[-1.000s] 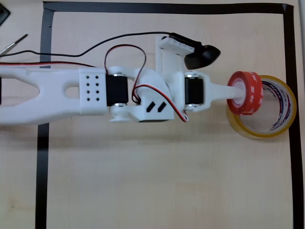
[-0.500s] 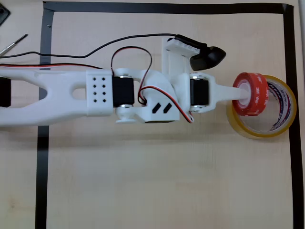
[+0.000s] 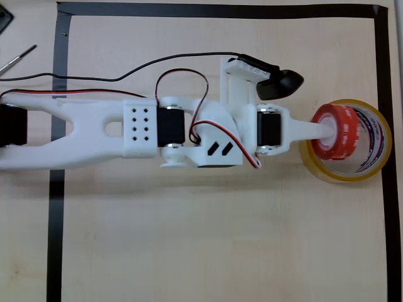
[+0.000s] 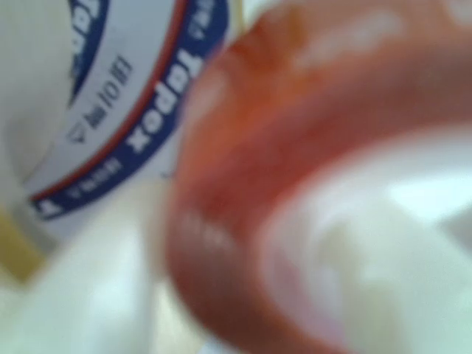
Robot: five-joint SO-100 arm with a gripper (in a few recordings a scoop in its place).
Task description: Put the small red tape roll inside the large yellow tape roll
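Overhead view: the white arm reaches to the right across the bench (image 3: 201, 239), and its gripper (image 3: 329, 130) holds the small red tape roll (image 3: 334, 131) over the left part of the large yellow tape roll (image 3: 368, 171), which lies flat near the right edge of the black-taped border. The red roll overlaps the yellow ring's upper-left rim and is only partly over its hole; whether it already rests on the bench or hangs just above cannot be told from above.

In the wrist view the red roll (image 4: 243, 221) fills the near field, blurred, with the yellow roll's printed white core (image 4: 125, 110) behind it on the left. One finger appears to run through the red roll's white core, so the hold seems to be on its wall, pinched between core and outer face.

As a judgement, the red roll is light, stiff and glossy, so likely slippery on its outer face; the wall is the sound place to hold. The yellow ring is light too and could slide if nudged.
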